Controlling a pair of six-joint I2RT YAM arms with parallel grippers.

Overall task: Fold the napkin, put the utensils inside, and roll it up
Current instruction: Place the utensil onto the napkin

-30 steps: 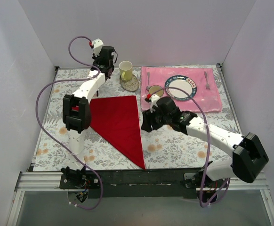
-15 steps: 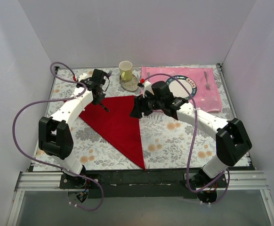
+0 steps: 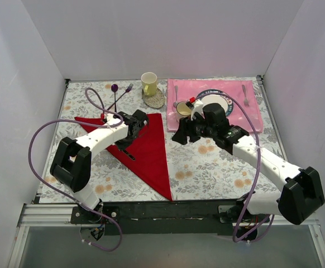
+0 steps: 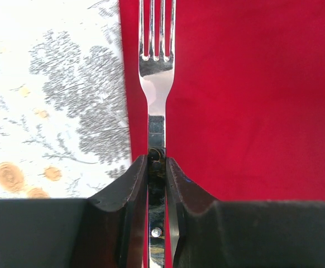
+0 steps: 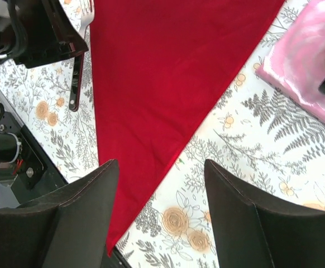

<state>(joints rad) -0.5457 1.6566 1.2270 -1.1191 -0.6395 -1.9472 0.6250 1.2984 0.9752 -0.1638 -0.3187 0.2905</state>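
Fork (image 4: pixel 156 89) handle inside left claw (image 4: pixel 156 163)

Two white-shelled robot limbs with black joint housings, the left arm (image 3: pixel 95 138) and the right arm (image 3: pixel 268 162), each trail a looping purple cable (image 3: pixel 30 152), carry a small red connector (image 3: pixel 191 100) and end in matte black wedge-shaped fingers (image 5: pixel 246 223).

R fingers (image 5: pixel 79 223) wide apart — red napkin (image 5: pixel 162 72) below.
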